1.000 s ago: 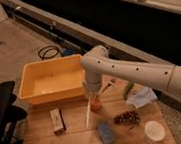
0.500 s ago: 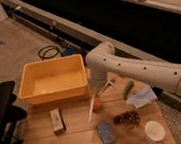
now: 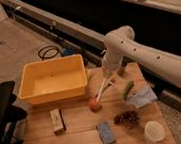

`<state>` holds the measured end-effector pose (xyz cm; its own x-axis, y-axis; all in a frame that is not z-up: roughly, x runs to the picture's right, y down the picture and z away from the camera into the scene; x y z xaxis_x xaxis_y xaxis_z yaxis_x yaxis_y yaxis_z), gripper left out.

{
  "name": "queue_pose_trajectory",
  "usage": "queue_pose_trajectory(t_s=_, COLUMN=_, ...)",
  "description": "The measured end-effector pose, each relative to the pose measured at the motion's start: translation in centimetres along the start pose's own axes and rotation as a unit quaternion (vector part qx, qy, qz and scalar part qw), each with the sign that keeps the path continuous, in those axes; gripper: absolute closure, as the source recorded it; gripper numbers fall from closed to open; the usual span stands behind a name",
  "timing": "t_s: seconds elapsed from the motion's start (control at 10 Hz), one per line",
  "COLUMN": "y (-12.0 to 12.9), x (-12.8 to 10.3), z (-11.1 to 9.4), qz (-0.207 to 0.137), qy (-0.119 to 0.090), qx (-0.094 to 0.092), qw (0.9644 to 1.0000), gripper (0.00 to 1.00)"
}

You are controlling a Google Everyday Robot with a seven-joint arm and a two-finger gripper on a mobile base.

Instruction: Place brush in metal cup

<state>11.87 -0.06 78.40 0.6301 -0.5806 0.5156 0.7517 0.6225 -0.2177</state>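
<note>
Camera view: gripper [image 3: 110,75] above the wooden table [image 3: 77,135], jaws clamped on the top of the brush [image 3: 101,89], which slants down-left (head low, near the yellow bin [image 3: 57,94])

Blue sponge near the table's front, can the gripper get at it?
Probably not: the blue rectangular sponge lies uncovered, but the gripper, beside the yellow bin, is shut on the slim white brush.

Your white tubular arm [image 3: 149,54]: rounded joints, dark dots along shell; pale gripper [image 3: 109,75] just right of yellow plastic bin [image 3: 52,95].
</note>
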Motion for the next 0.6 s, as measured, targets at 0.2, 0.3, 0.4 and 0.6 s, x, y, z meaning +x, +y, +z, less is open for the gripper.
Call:
queue_pose_trajectory(t_s=0.2, y=-0.9, x=2.6, z=-0.5, qz=0.029, qy=-0.004, qx=0.017, qw=0.9994, gripper=1.00)
queue_pose_trajectory(t_s=0.3, y=-1.3, x=3.8, z=-0.8, qz=0.048, qy=-0.007, qx=0.031, qw=0.9983, gripper=1.00)
queue_pose_trajectory(t_s=0.4, y=-1.4, x=4.8, z=-0.9, qz=0.074, qy=-0.009, qx=0.045, qw=0.9962, gripper=1.00)
queue_pose_trajectory(t_s=0.6, y=-2.2, x=5.8, z=-0.7, qz=0.119, qy=-0.001, qx=0.069, qw=0.9905, gripper=1.00)
